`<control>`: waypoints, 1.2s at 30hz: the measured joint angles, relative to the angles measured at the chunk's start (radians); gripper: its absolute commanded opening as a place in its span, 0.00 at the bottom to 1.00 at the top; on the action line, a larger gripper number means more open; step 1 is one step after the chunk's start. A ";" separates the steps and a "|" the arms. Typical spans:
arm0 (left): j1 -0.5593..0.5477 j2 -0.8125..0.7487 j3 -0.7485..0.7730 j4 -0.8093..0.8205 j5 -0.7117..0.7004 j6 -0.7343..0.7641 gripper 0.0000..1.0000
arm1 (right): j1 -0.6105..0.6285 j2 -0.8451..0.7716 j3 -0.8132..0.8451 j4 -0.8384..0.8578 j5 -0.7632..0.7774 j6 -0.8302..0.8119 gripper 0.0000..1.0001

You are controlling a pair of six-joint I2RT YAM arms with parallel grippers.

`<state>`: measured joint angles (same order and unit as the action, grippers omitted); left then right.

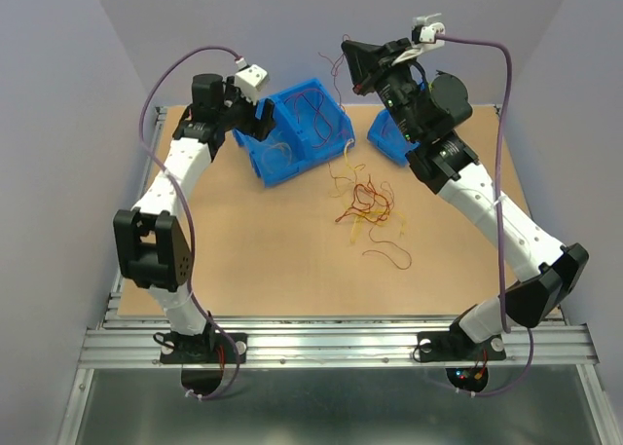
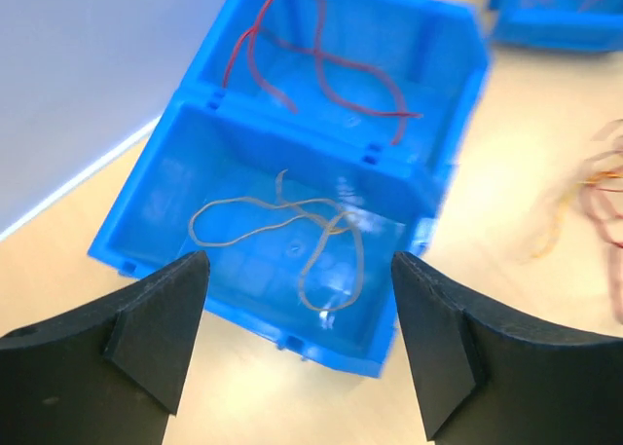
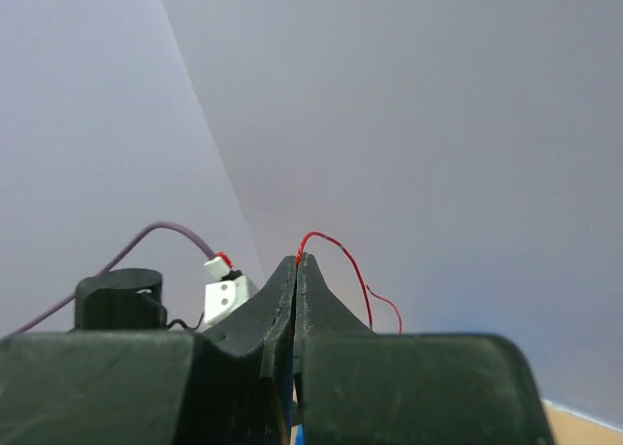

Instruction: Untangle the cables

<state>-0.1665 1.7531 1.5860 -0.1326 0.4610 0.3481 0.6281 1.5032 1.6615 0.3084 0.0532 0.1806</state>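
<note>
Wide-spread black fingers of the left gripper fill the foot of the left wrist view, jaws apart and holding nothing, moving fast, well above the near compartment of the blue bin. That compartment holds one pale strand in loose loops, and the bin's far compartment holds red strands. To the right of the bin a second blue bin sits partly hidden under the right arm; thin wires seem to lie in it, too blurred to tell more. Above and behind the bin's right corner the right gripper is raised with its fingers pressed together on a red cable, which arcs out of the tips and, seen from overhead, dangles toward the bin. By my reading the job is partway: a few strands lie sorted into compartments and one is in hand. The main tangle of red, yellow and orange is not yet pulled apart on the table, in front of the bin and to its right. A yellow strand lies between tangle and bin, and a single red strand lies just beyond the tangle on the side away from the bin. Bare tabletop in front of the bin and to its left gives room to lay strands out. Behind the bin the table's far edge and the back wall are close, and both arms crowd that end, so the bin's walls look like the edges to clear.
</note>
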 measured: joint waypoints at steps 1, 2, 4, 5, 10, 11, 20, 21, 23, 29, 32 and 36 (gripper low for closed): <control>0.000 -0.039 -0.033 0.023 0.050 -0.003 0.89 | 0.000 0.002 0.000 0.003 -0.004 0.002 0.00; 0.000 -0.065 -0.054 0.039 0.084 -0.006 0.89 | 0.000 0.003 0.000 0.011 -0.015 0.004 0.01; -0.006 -0.114 -0.097 0.087 0.182 -0.012 0.90 | 0.000 0.002 0.000 0.031 -0.030 0.012 0.01; -0.013 -0.130 -0.116 0.117 0.229 -0.016 0.89 | 0.000 0.002 0.001 0.040 -0.034 0.018 0.01; -0.106 -0.198 -0.390 0.381 0.352 -0.053 0.90 | 0.000 -0.005 0.008 0.097 -0.014 0.042 0.01; -0.129 -0.219 -0.492 0.453 0.354 -0.073 0.90 | 0.000 -0.007 0.008 0.111 -0.004 0.045 0.00; -0.282 -0.201 -0.761 0.750 0.320 -0.234 0.90 | 0.000 -0.047 0.008 0.225 0.065 0.064 0.00; -0.293 -0.181 -0.749 0.803 0.318 -0.261 0.90 | 0.000 -0.048 0.008 0.228 0.069 0.067 0.00; -0.303 -0.147 -0.725 0.850 0.317 -0.288 0.89 | 0.000 -0.048 0.008 0.238 0.078 0.071 0.01; -0.333 -0.028 -0.645 0.939 0.275 -0.356 0.64 | 0.000 -0.048 0.008 0.254 0.090 0.078 0.00; -0.344 0.039 -0.584 0.929 0.232 -0.377 0.16 | 0.000 -0.039 0.011 0.269 0.093 0.078 0.01; -0.351 0.108 -0.501 0.845 0.171 -0.372 0.00 | 0.000 0.002 0.044 0.293 0.095 0.072 0.01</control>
<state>-0.5179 1.8614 1.0847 0.7120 0.6319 -0.0238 0.6281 1.5051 1.7054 0.6010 0.1486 0.2527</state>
